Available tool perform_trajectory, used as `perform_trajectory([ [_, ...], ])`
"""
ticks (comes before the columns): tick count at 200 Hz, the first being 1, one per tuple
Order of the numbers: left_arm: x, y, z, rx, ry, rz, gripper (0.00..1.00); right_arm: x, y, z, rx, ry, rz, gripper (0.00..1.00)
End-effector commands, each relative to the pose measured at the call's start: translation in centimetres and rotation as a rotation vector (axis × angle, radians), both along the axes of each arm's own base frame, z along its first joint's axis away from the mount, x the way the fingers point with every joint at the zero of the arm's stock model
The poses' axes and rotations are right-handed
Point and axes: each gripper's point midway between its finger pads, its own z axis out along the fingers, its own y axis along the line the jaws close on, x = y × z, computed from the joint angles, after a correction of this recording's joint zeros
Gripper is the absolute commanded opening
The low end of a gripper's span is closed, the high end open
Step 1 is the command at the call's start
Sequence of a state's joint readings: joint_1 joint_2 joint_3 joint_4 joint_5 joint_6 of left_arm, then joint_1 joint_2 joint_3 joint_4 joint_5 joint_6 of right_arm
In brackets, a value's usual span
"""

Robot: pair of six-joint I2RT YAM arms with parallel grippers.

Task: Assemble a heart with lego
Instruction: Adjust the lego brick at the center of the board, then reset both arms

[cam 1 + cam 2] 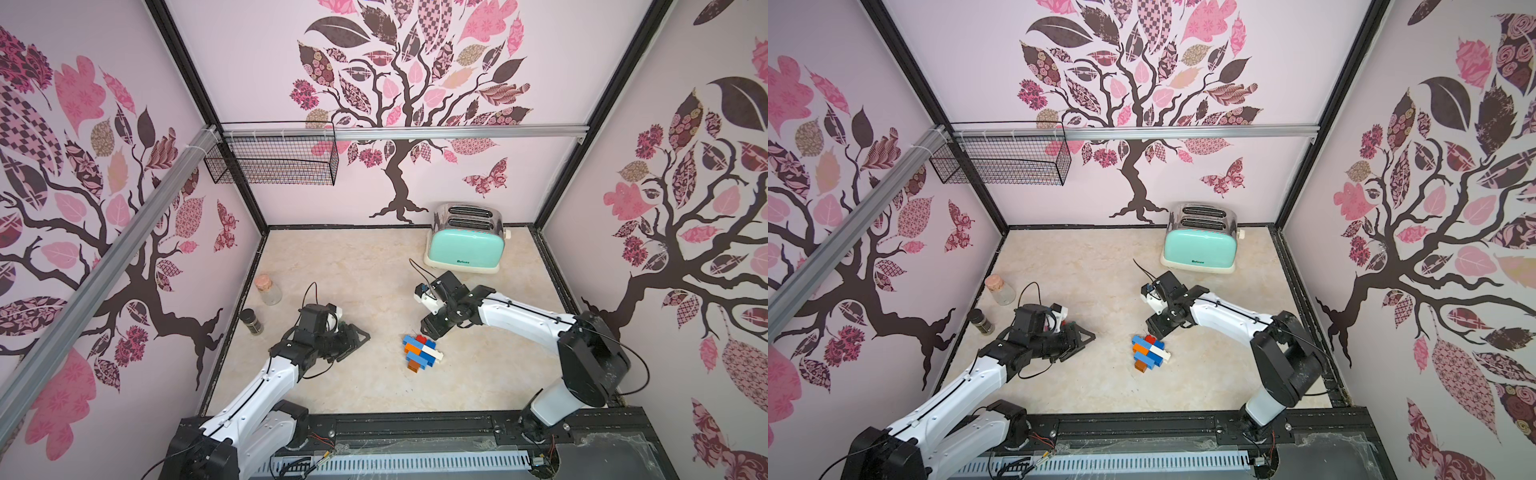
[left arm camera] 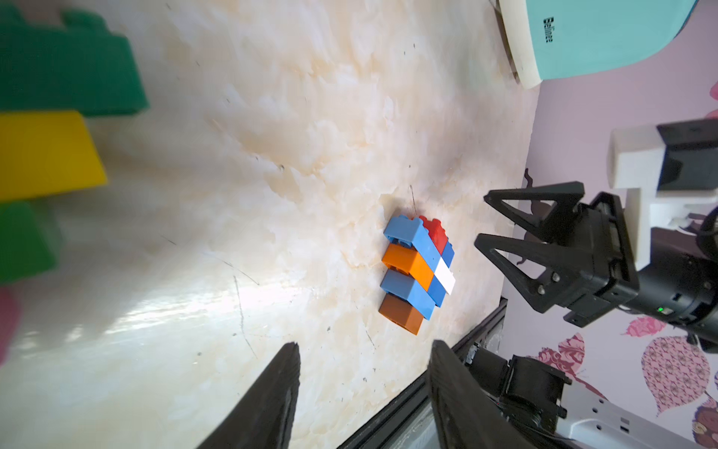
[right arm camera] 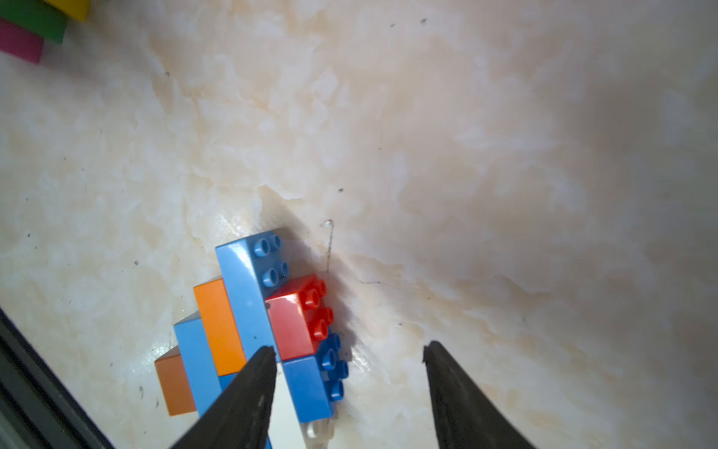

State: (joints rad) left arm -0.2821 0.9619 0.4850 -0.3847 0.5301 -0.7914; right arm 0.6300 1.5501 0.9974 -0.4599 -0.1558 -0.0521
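**Lego heart** (image 1: 420, 352). Lies flat on the tabletop (image 1: 353, 257), between the 2 arms, with studs facing away from the robot's base, toward the toaster (image 1: 465, 245). Points its brown tip brick (image 1: 413, 365) toward the base. Runs its long axis from that tip to the red brick (image 1: 422, 339), slightly skewed to the table edge.

**Handling (judged).** Probably light, stiff, glossy plastic: slippery on the flat faces and liable to split at the stud joints if bent. Best pinched across the smooth side faces of a narrow row near the tip, or squeezed tip-to-top so the joints press together.

**Right gripper** (image 3: 349, 350). Stands open and empty just beside the heart's top. Overlaps the light-blue row (image 3: 244, 291) with 1 finger in the right wrist view; contact not decidable.

**Left gripper** (image 2: 365, 346). Stands open and empty, well apart from the heart.
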Motion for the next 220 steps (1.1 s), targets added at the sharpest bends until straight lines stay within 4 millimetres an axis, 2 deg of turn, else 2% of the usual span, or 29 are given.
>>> perform_trajectory([
  [1,2.5,3.0,2.2,0.09,-0.095,0.072,0.58,3.2,-2.8,2.9,0.053,-0.149,-0.159,0.69],
  [12,3.9,5.0,3.0,0.158,-0.127,0.134,0.6,4.3,-4.7,4.0,0.074,-0.216,-0.232,0.73],
  [19,4.8,6.4,3.6,0.207,-0.152,0.178,0.63,5.1,-6.2,4.9,0.082,-0.264,-0.289,0.82],
  [20,4.9,6.6,3.7,0.216,-0.157,0.185,0.63,5.2,-6.4,5.0,0.082,-0.271,-0.298,0.84],
  [22,5.1,7.0,3.7,0.233,-0.16,0.198,0.63,5.4,-6.7,5.3,0.084,-0.288,-0.314,0.95],
  [26,5.6,7.9,4.1,0.27,-0.177,0.228,0.64,6.0,-7.7,5.9,0.087,-0.32,-0.354,0.99],
  [40,7.0,11.2,5.1,0.399,-0.228,0.341,0.7,7.4,-10.4,7.7,0.115,-0.418,-0.468,0.99],
  [59,8.2,15.2,6.8,0.585,-0.33,0.468,0.77,8.5,-13.5,9.2,0.128,-0.514,-0.598,0.99],
  [87,9.2,19.6,9.6,0.85,-0.559,0.602,0.9,9.3,-18.0,9.4,0.116,-0.642,-0.783,0.99],
  [104,9.8,21.5,10.1,0.989,-0.625,0.634,0.95,9.8,-20.5,9.5,0.142,-0.711,-0.874,0.99],
  [123,10.7,23.4,8.8,1.052,-0.631,0.627,0.96,10.2,-22.0,9.5,0.077,-0.8,-0.899,1.0],
  [132,11.2,23.8,8.3,1.056,-0.657,0.626,0.96,10.4,-22.5,9.2,0.053,-0.822,-0.903,0.99],
  [146,11.8,23.3,7.2,1.078,-0.747,0.583,0.96,10.6,-22.9,8.8,0.052,-0.842,-0.899,0.99],
  [162,12.3,21.9,6.7,0.97,-0.848,0.578,0.95,10.7,-23.4,8.4,0.095,-0.868,-0.897,0.99],
  [181,13.9,20.3,4.2,0.891,-0.836,0.498,0.94,10.7,-24.9,7.2,0.151,-0.854,-0.932,0.99],
  [200,14.8,20.5,3.2,0.889,-0.838,0.533,0.93,10.3,-26.9,6.8,0.18,-0.864,-0.98,1.0],
  [209,15.1,20.0,2.5,0.902,-0.844,0.507,0.91,10.3,-27.2,6.9,0.202,-0.881,-0.983,0.99],
  [220,15.4,19.3,1.6,0.938,-0.85,0.491,0.89,10.6,-26.7,6.9,0.266,-0.861,-0.947,0.99],
])
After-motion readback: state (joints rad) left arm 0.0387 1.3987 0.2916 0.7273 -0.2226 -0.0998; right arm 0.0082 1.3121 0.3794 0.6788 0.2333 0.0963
